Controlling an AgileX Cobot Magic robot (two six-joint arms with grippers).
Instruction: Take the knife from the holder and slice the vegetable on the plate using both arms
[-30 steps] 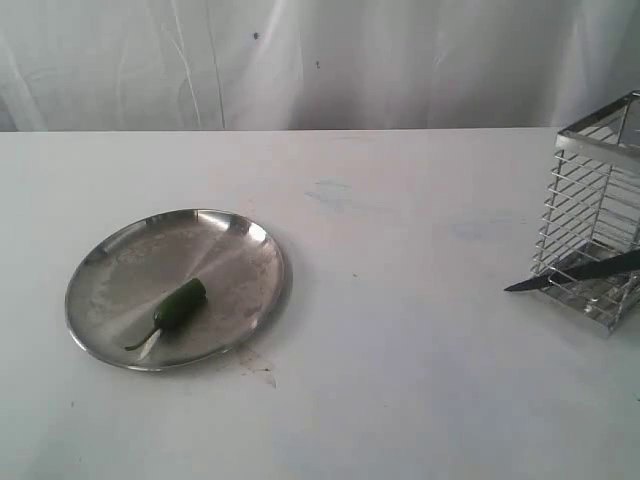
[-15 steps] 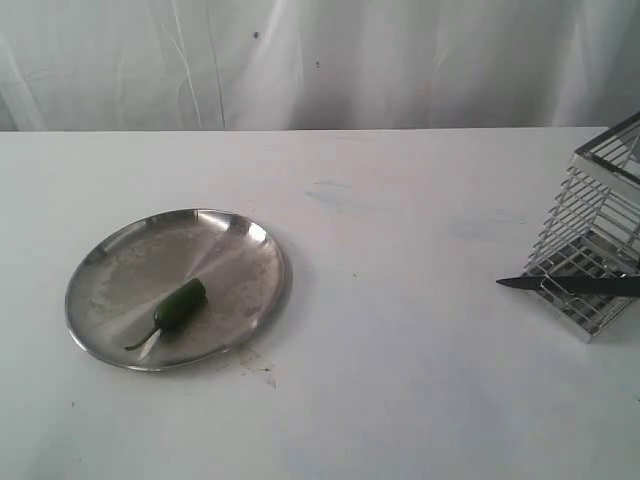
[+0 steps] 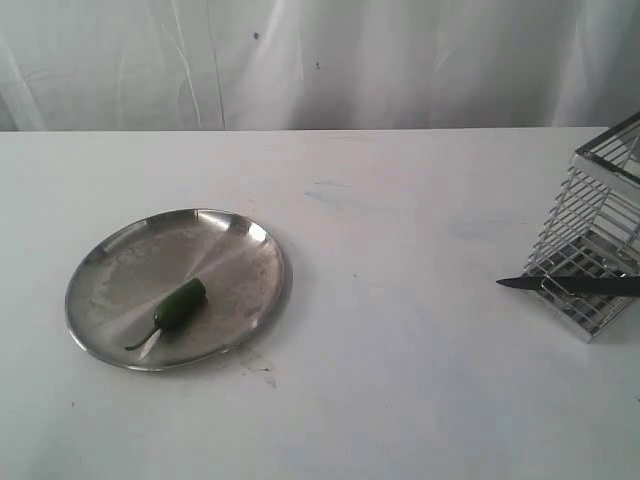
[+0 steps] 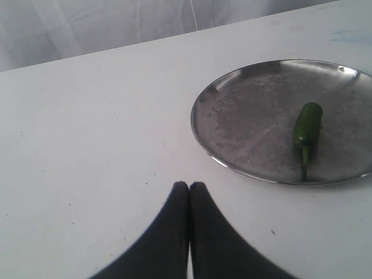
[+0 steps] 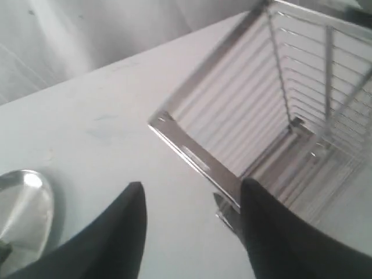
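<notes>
The vegetable (image 3: 180, 302), a small dark green pepper, lies on the steel plate (image 3: 140, 250) at the left. At the right edge the wire holder (image 3: 598, 235) stands tilted. The black knife (image 3: 560, 284) lies level across its lower part, tip pointing left. Neither gripper shows in the exterior view. In the left wrist view my left gripper (image 4: 189, 185) is shut on nothing, just short of the plate (image 4: 244, 122) and the pepper (image 4: 307, 125). My right gripper (image 5: 192, 189) is open over the table beside the holder's rim (image 5: 195, 156). A dark pointed tip (image 5: 224, 207) shows by one finger.
White table with a white curtain behind it. A corner of the plate (image 5: 23, 212) shows in the right wrist view. Small dark specks lie on the table near the plate's front rim (image 3: 262, 372).
Over the last second the holder tipped over toward the right edge and the knife swung level, its tip a little higher and further left. In the last half second nothing moved.
</notes>
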